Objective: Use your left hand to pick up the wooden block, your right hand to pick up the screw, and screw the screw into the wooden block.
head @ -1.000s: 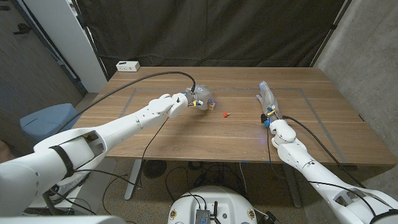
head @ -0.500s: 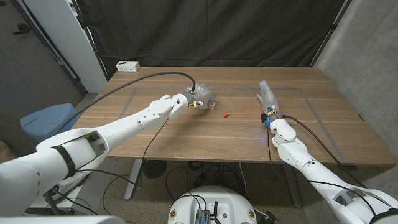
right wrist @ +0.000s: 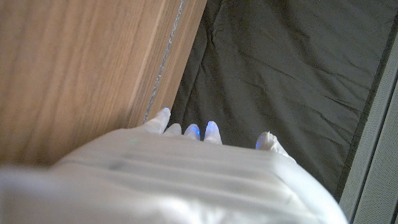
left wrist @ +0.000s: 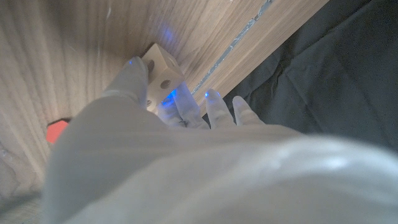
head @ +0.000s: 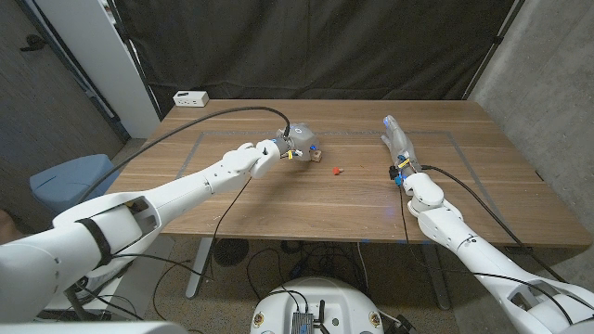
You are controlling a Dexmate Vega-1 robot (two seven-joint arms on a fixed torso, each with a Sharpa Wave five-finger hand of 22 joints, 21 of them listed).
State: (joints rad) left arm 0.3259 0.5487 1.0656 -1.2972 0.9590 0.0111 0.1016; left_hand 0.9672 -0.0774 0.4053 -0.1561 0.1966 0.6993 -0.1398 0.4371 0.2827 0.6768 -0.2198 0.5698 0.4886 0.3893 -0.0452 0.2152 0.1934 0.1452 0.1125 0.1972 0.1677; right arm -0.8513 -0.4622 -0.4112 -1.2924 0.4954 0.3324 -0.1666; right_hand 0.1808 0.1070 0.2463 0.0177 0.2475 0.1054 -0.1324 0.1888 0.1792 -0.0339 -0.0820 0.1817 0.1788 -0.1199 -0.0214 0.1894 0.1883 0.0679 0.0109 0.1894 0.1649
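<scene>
The first step is under way: the left hand (head: 299, 147) closes its fingers (left wrist: 134, 74) around the wooden block (left wrist: 163, 73) on the worktop (head: 278, 199), left of centre. The red screw (head: 338, 171) lies just right of it, untouched. The right hand (head: 401, 148), fingers spread and empty, must next reach left for the screw; it has lifted slightly since a second ago.

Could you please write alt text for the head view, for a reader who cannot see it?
The robot's left hand closes around a small wooden block on the wooden table, with a red screw lying just beside it. The right hand waits further right, fingers extended, holding nothing.
</scene>
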